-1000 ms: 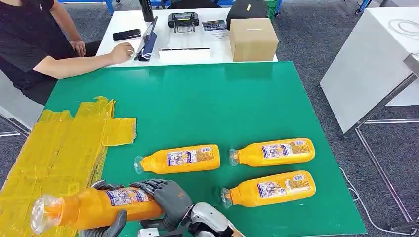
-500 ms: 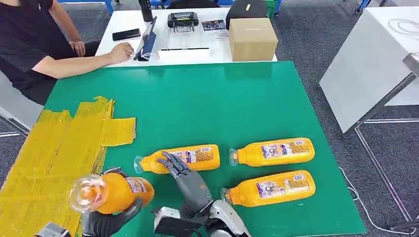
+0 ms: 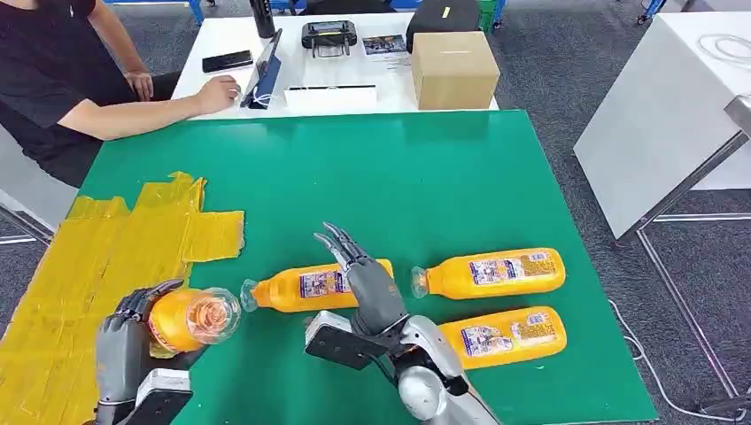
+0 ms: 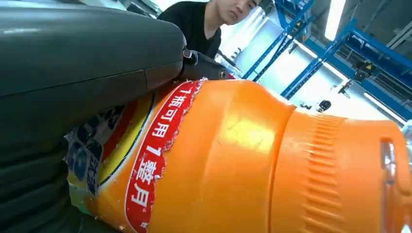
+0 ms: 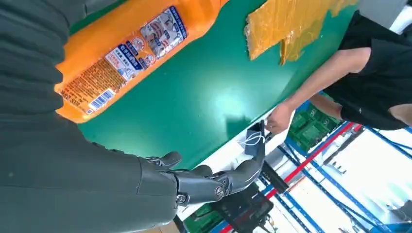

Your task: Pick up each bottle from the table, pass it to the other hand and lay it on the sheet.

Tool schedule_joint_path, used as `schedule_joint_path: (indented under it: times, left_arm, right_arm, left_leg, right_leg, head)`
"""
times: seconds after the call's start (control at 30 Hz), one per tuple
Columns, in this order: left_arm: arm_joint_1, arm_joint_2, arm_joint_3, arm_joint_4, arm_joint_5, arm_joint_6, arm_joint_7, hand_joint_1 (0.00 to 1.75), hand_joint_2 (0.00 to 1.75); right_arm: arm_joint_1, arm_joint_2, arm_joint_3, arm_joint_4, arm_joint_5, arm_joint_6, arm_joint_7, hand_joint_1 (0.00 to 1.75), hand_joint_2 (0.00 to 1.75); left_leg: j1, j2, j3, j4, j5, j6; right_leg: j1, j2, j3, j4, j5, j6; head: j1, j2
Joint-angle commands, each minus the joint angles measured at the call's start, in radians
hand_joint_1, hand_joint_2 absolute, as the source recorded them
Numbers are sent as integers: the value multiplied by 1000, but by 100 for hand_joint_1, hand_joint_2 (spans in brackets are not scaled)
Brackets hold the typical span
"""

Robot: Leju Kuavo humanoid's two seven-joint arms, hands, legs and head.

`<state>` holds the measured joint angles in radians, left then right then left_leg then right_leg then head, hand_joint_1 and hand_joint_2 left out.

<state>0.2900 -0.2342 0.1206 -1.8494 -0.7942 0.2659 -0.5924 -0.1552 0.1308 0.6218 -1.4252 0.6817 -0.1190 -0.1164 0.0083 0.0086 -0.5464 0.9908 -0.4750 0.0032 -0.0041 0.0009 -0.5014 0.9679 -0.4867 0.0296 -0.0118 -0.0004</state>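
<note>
Placement is the step in hand, as I read it: my left hand (image 3: 124,341) grips the held bottle (image 3: 181,319) around its body, cap end pointing up toward the head camera, above the edge of the yellow sheet (image 3: 80,266). To do it well I would carry the bottle further over the sheet, tip it level so its side meets the sheet first, and part the fingers only once it rests flat, since a round bottle may roll. I would keep it off the sheet's torn edge beside the green tabletop (image 3: 398,177). The left wrist view shows the thumb pressed over the label. My right hand (image 3: 363,274) is empty, fingers spread and pointing away from me, raised above the nearest lying bottle (image 3: 323,285). Two other bottles (image 3: 491,273) lie on the tabletop to its right.
</note>
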Motion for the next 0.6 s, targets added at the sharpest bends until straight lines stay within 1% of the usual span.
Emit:
schedule_joint_path:
  times: [0.03,0.13,0.17,0.2,0.23,0.3,0.37,0.4,0.5,0.57,0.6]
  left_arm:
    - [-30,32,23,53,-2,1,4,175,175]
    - [-30,32,23,53,-2,1,4,175,175]
    - [-34,44,17,71,-80,46,33,175,175]
    - [-47,88,13,112,-188,78,87,175,175]
    - [-68,124,19,158,-200,96,118,175,175]
    - [-117,197,77,267,-211,106,140,175,175]
    - [-151,254,124,346,-234,101,139,175,175]
    - [-162,298,137,392,-285,92,140,175,175]
    - [-155,420,141,475,-313,-22,96,175,175]
    - [-120,463,151,494,-349,-51,66,175,175]
    - [-105,471,151,492,-363,-56,60,175,175]
  right_arm:
    - [-43,-23,-14,48,-4,7,5,0,175]
    - [-43,-23,-14,48,-4,7,5,0,175]
    - [-53,-26,-7,61,-8,13,15,0,175]
    - [-86,-35,5,99,-29,46,39,0,175]
    - [-127,-43,18,145,-43,62,47,0,175]
    - [-208,-42,32,253,-66,87,50,0,175]
    - [-264,-30,44,331,-79,106,46,0,175]
    - [-297,-23,56,379,-97,131,39,0,175]
    - [-380,5,95,505,-130,166,31,0,175]
    - [-417,28,115,581,-148,173,23,0,175]
    - [-424,32,122,602,-161,182,15,0,175]
  left_leg:
    - [0,-1,1,-1,1,0]
    - [0,-1,1,-1,1,0]
    - [1,-2,3,-1,1,0]
    - [0,-1,2,-1,1,0]
    - [1,-1,2,-2,1,0]
    - [0,0,3,-3,2,0]
    - [0,2,5,-5,3,0]
    - [0,2,3,-3,2,0]
    - [0,3,4,-4,3,-2]
    - [1,6,5,-4,3,-3]
    - [2,5,4,-3,2,-3]
  right_leg:
    - [0,-1,1,-1,1,0]
    - [0,-1,1,-1,1,0]
    - [1,-1,4,-3,1,-1]
    - [0,-1,2,-2,1,0]
    - [1,-1,3,-2,1,0]
    - [-1,1,2,-3,2,0]
    - [0,3,3,-3,3,-1]
    - [0,2,1,-2,2,-1]
    - [0,4,1,0,2,-1]
    - [1,6,1,0,3,-2]
    - [1,6,1,2,2,-1]
  head:
    - [0,0]
    - [0,0]
    - [0,0]
    - [0,0]
    - [0,0]
    - [0,0]
    - [0,0]
    - [0,0]
    - [0,0]
    - [0,0]
    - [0,0]
